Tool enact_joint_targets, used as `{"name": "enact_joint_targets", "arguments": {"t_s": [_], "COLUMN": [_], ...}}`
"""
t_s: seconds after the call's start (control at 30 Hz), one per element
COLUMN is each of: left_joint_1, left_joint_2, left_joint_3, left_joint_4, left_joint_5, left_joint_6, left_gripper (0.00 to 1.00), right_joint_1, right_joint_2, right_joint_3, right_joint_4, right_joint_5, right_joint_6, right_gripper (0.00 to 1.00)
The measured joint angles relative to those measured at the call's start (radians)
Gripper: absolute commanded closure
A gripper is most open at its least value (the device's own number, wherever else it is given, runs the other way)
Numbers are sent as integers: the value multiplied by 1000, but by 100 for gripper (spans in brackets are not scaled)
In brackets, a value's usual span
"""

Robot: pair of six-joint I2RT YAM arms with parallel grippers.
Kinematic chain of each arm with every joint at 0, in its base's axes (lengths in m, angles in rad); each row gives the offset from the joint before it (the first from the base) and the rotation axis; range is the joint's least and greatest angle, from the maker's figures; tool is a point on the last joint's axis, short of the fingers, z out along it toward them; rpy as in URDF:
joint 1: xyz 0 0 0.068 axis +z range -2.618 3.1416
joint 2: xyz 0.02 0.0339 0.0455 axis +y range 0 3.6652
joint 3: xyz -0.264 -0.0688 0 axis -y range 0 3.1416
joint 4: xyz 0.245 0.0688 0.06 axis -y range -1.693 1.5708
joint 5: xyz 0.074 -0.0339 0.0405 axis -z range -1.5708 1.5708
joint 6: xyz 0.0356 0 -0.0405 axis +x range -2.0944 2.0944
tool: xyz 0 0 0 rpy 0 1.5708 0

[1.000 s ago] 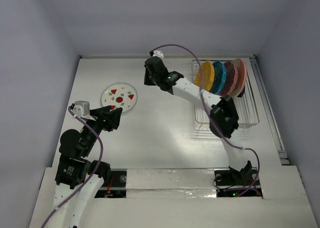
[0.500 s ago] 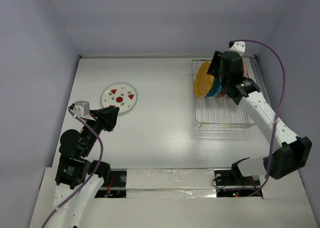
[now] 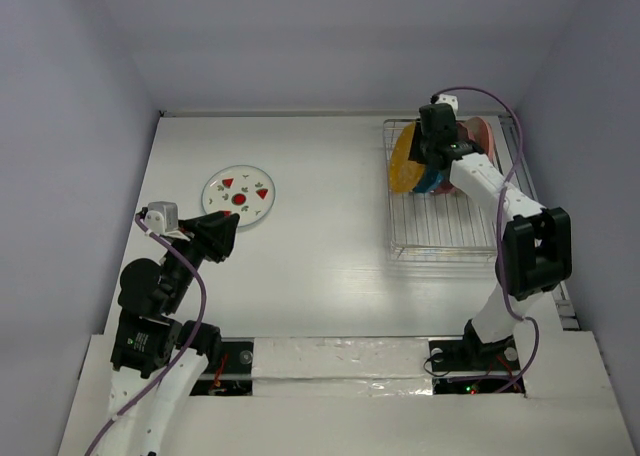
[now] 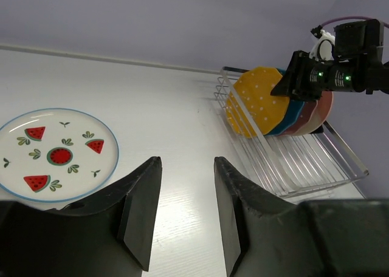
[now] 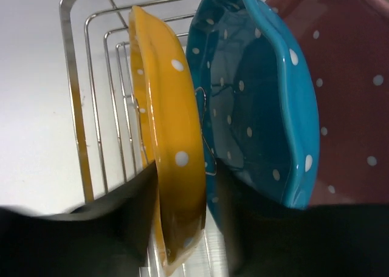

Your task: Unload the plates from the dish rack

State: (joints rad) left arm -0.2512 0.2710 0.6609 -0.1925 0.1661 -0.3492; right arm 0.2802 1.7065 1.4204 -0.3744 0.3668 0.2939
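Observation:
The dish rack [image 3: 445, 238] stands at the right with several plates upright in it. The yellow dotted plate [image 5: 173, 137] is foremost, then the teal-blue dotted plate [image 5: 255, 107] and the maroon-pink dotted plate [image 5: 346, 95]. My right gripper [image 5: 185, 174] is open and straddles the yellow plate's [image 3: 406, 164] rim, one finger on each face, with a thin gap on the teal side. The white plate with red marks [image 3: 238, 195] lies flat on the table at the left. Just in front of it my left gripper [image 4: 187, 161] is open and holds nothing.
The rack's raised wire side [image 5: 73, 76] runs close beside the yellow plate. A pale pink plate [image 3: 484, 138] is at the far end of the row. Walls close in the table at the back and on both sides.
My right arm swung from the middle of the table to the rack and came down over the yellow plate's rim. The left arm has stayed where it was.

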Motion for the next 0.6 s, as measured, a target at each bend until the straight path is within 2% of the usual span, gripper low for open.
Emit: {"name": "enact_joint_targets", "arguments": {"t_s": [0.07, 0.1, 0.13, 0.2, 0.23, 0.47, 0.6], "left_joint_1": [0, 0, 0, 0, 1, 11, 11], "left_joint_2": [0, 0, 0, 0, 0, 0, 0], "left_joint_3": [0, 0, 0, 0, 0, 0, 0], "left_joint_4": [0, 0, 0, 0, 0, 0, 0], "left_joint_5": [0, 0, -2, -5, -7, -14, -14], "left_joint_6": [0, 0, 0, 0, 0, 0, 0], "left_gripper": [62, 62, 62, 61, 61, 61, 60], "right_joint_1": [-1, -1, -1, -1, -1, 0, 0], "right_joint_2": [3, 4, 5, 14, 14, -3, -66], "right_joint_3": [5, 14, 23, 34, 40, 43, 63], "right_joint_4": [-2, -6, -11, -27, -36, -59, -107], "right_joint_5": [0, 2, 3, 17, 17, 26, 44], "right_joint_6": [-4, -8, -19, -30, -34, -63, -95], "right_gripper": [69, 81, 87, 98, 100, 100, 100]}}
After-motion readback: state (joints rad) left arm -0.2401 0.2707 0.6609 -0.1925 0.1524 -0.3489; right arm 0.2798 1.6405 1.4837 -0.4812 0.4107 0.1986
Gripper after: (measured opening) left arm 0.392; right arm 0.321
